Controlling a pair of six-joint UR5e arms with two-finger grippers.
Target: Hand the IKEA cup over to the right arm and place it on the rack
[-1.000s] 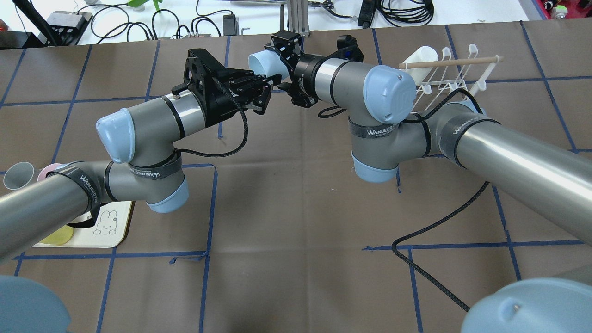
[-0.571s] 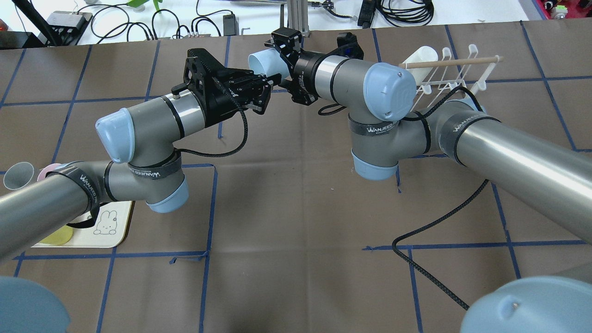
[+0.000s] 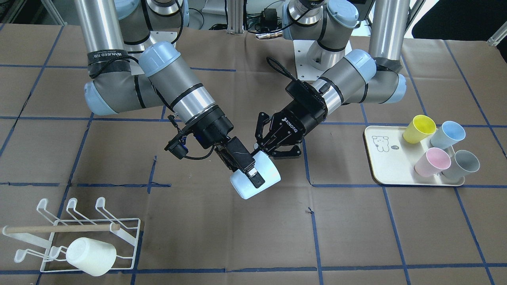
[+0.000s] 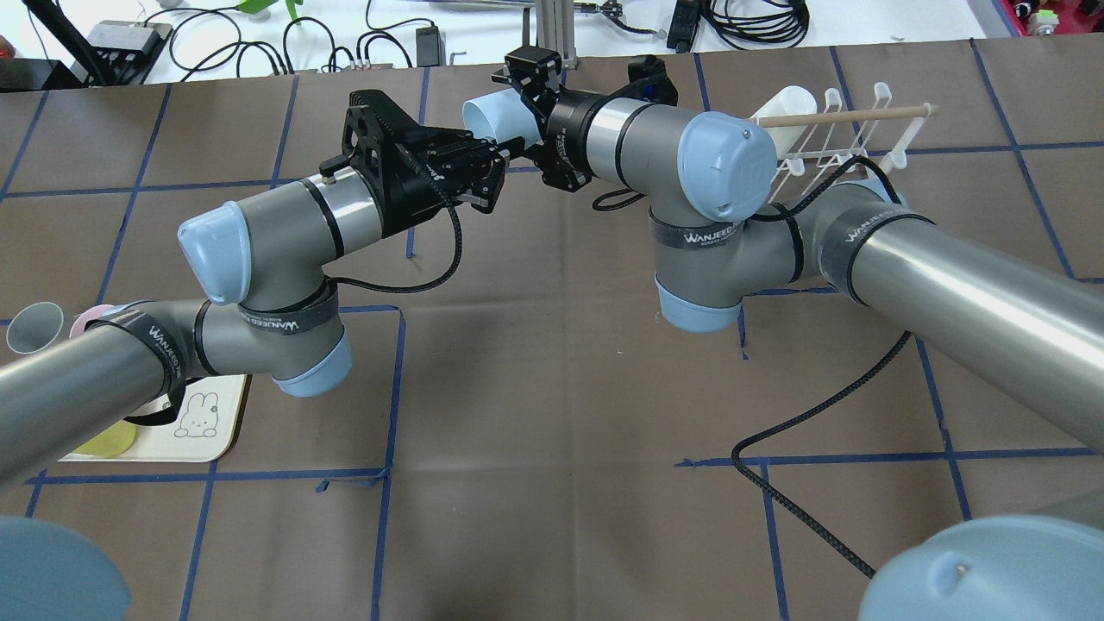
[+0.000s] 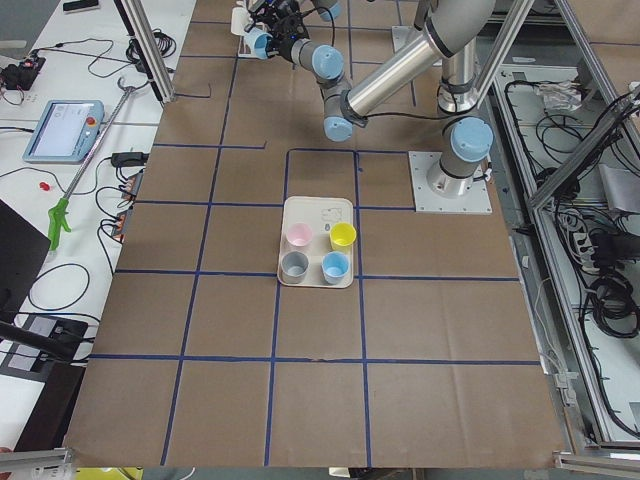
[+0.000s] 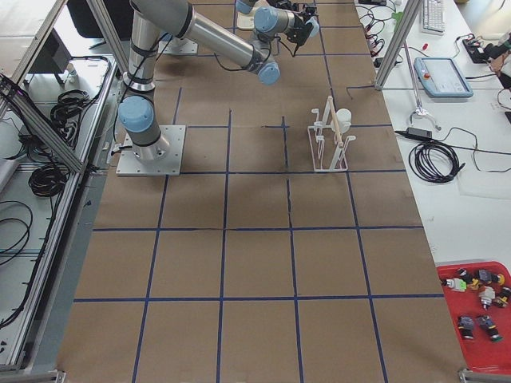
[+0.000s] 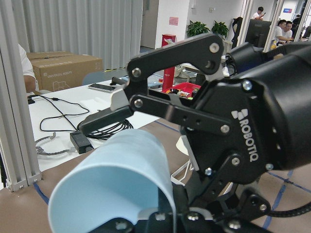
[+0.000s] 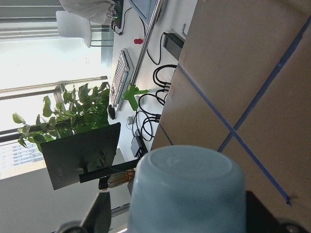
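The pale blue IKEA cup (image 3: 268, 171) hangs above the table's middle, on its side. The right arm's gripper (image 3: 253, 179) is open around it, one flat finger lying across its wall. In the right wrist view the cup's base (image 8: 189, 189) fills the space between the fingers. My left gripper (image 3: 274, 151), lettered ROBOTIQ, is shut on the cup's rim. From overhead the cup (image 4: 488, 116) sits between the left gripper (image 4: 498, 177) and the right gripper (image 4: 520, 97). The white wire rack (image 3: 127, 226) stands at the near left and bears a white cup (image 3: 91, 256).
A cream tray (image 3: 386, 168) at the front-facing view's right carries a yellow (image 3: 419, 128), a blue (image 3: 447, 134), a pink (image 3: 431, 161) and a grey cup (image 3: 461, 164). A black braided cable (image 4: 802, 500) trails over the brown mat. Cables lie beyond the table's far edge.
The right arm has moved slightly toward the table's far edge. The left arm has held still.
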